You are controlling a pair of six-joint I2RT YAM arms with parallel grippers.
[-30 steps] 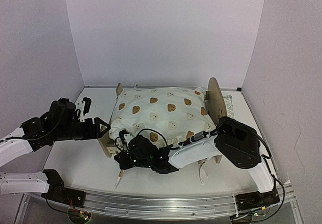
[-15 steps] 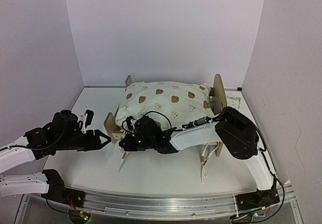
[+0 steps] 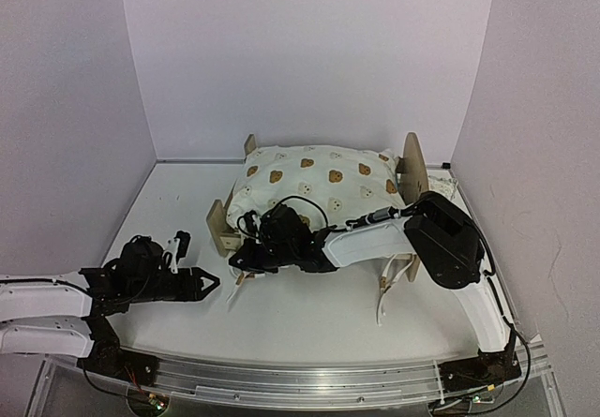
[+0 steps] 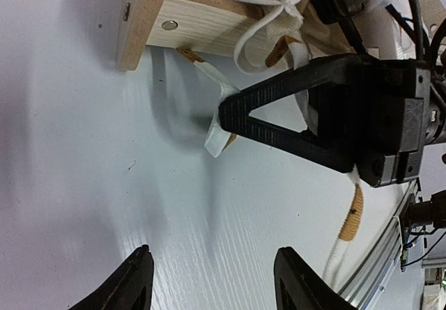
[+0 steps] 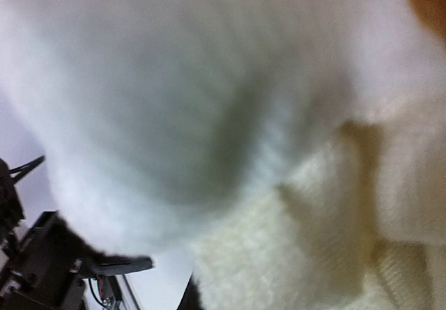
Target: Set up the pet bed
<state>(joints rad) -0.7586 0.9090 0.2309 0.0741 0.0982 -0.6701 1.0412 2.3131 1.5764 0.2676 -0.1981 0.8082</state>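
Observation:
The pet bed stands mid-table, its tall headboard (image 3: 410,166) on the right and its low footboard (image 3: 217,226) on the left. A cream bear-print quilt (image 3: 319,177) is heaped over it and hides the mattress. My right gripper (image 3: 244,256) is shut at the bed's near left corner, pinching a white trim strip (image 4: 217,137) of the quilt. In the right wrist view, blurred cream fabric (image 5: 293,240) fills nearly everything. My left gripper (image 3: 208,284) is open low over bare table, left of the bed and apart from it, with nothing between its fingertips (image 4: 141,272).
A small patterned pillow (image 3: 442,186) lies behind the headboard near the right wall. A loose quilt tie (image 3: 382,297) trails on the table in front of the bed. Walls close in the left, back and right; a metal rail (image 3: 300,384) runs along the near edge.
The bed has slid back and to the right, with the right gripper moving along at its corner. My left gripper has moved slightly toward the near right, sunk lower and narrowed slightly.

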